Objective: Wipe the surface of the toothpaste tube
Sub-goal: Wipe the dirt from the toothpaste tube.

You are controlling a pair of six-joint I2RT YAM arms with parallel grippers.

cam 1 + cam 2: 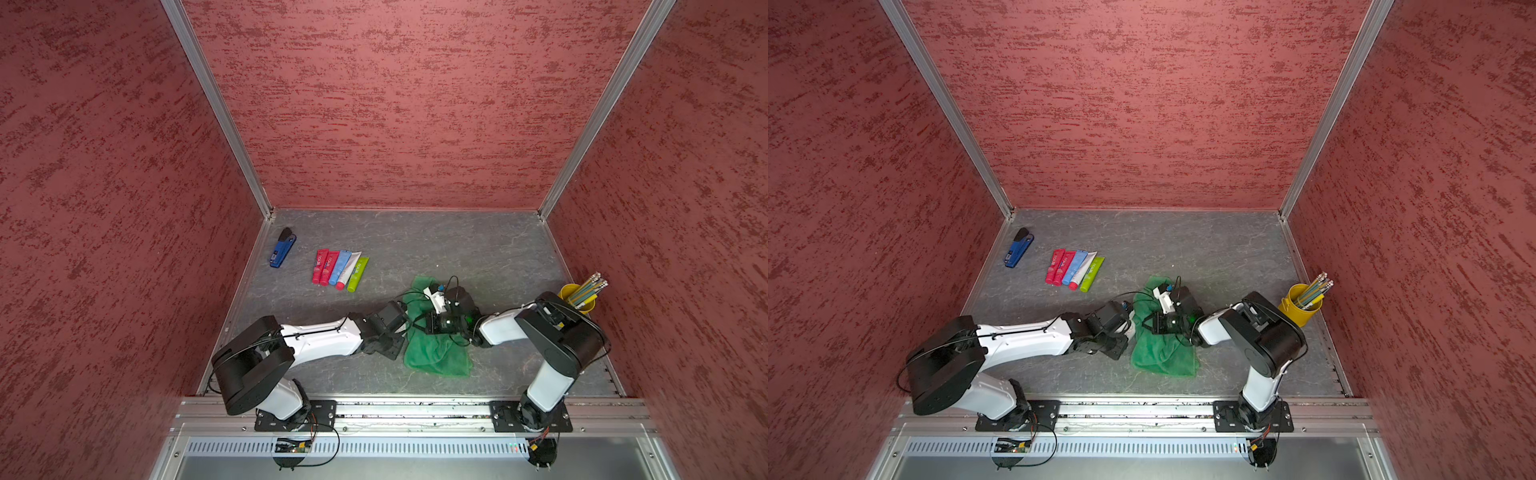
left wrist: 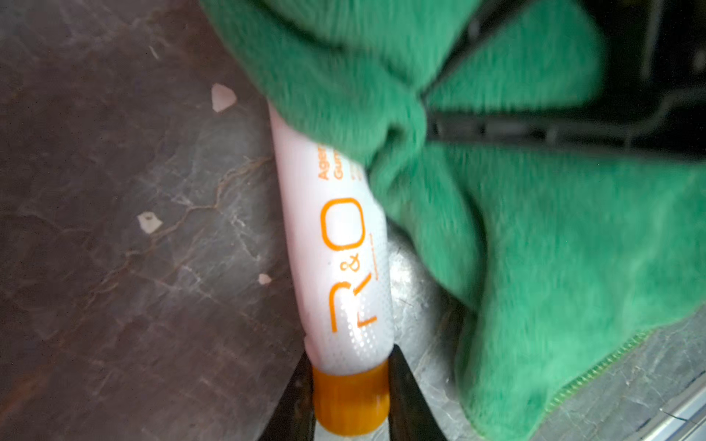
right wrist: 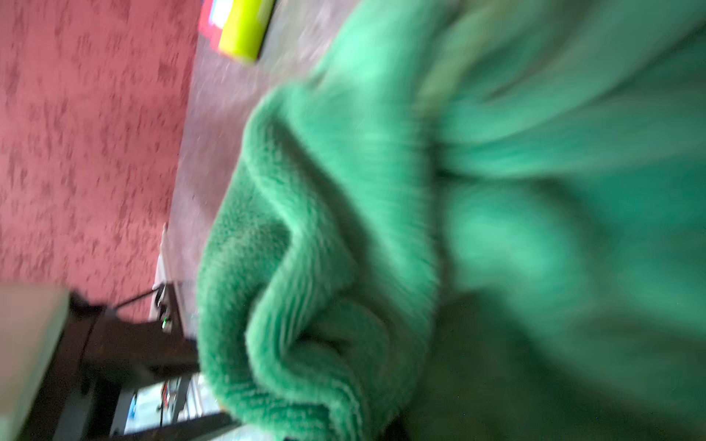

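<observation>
Orange "R&O" on white tube [image 2: 336, 236]; left tool [image 2: 350, 366] tight on cap [image 2: 350, 401], right tool [image 2: 427, 110] tight on cloth [image 2: 535, 229].

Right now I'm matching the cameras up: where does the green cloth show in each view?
In both top views: green cloth sits low in the picture, near centre.
Left wrist: cloth covers the right side, draped over the white tube.
Right wrist: cloth fills the right side, blurred.
Shared landmark: the grey marbled table.
</observation>
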